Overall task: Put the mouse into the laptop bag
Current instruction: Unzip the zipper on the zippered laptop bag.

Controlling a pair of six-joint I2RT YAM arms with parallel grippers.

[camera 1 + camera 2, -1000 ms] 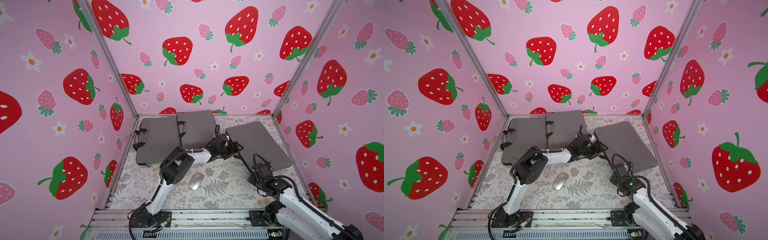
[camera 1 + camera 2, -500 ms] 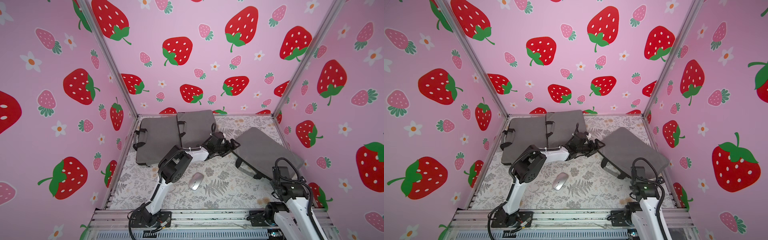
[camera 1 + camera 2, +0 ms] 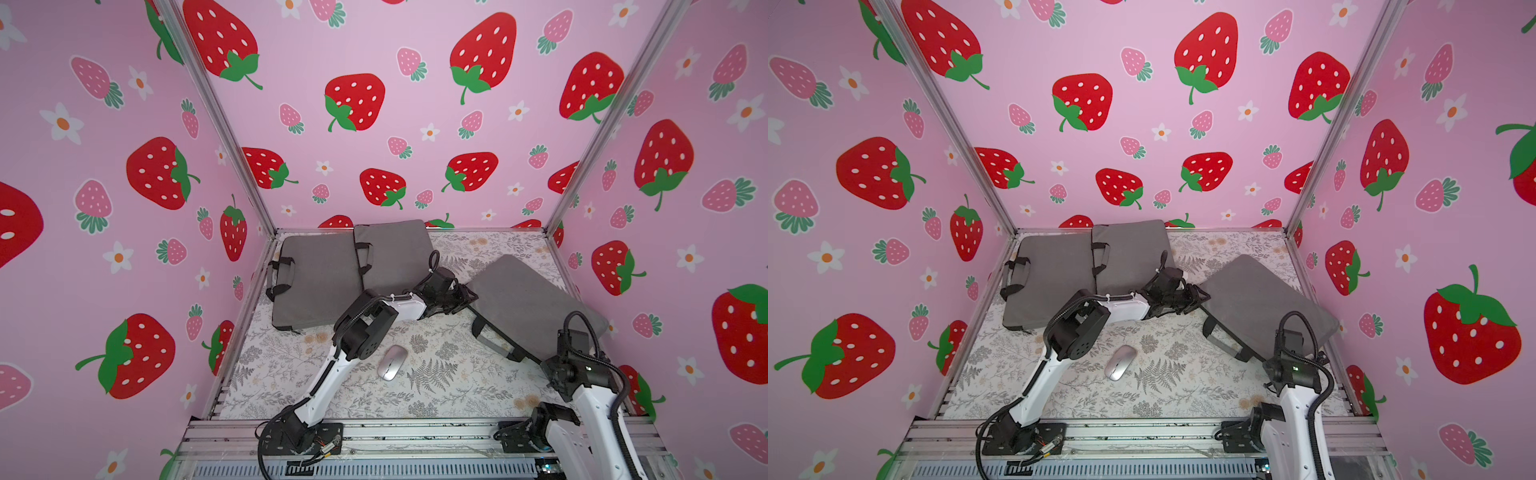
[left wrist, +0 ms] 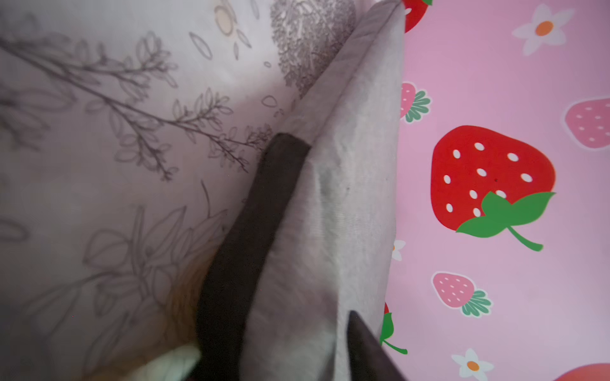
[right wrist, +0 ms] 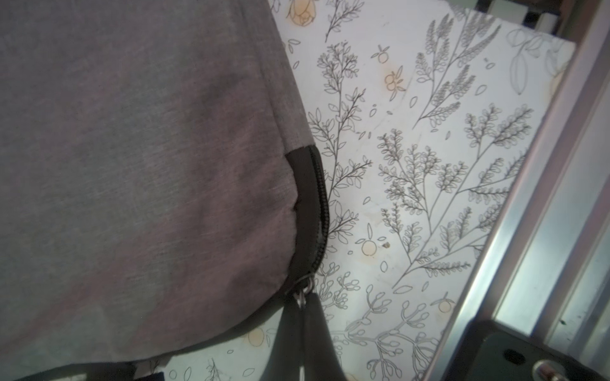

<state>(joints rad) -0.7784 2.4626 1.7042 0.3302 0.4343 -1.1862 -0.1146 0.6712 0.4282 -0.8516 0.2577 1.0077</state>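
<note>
We see the mouse point(image 3: 392, 362), long axis near-left to far-right, left fingers point(image 4: 251, 231) closing around laptop bag point(image 3: 532, 299) corner, right fingers point(image 5: 290, 330) closed on zipper pull point(image 5: 305, 290)

Paired overhead views; both wrist cameras close on laptop bag point(image 5: 132, 165)

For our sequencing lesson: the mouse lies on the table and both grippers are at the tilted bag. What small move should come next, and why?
Probably the right gripper should draw the zipper pull it pinches along the edge of the laptop bag: the zip looks closed, the left gripper straddles its far corner to brace it, and the mouse lies outside.
</note>
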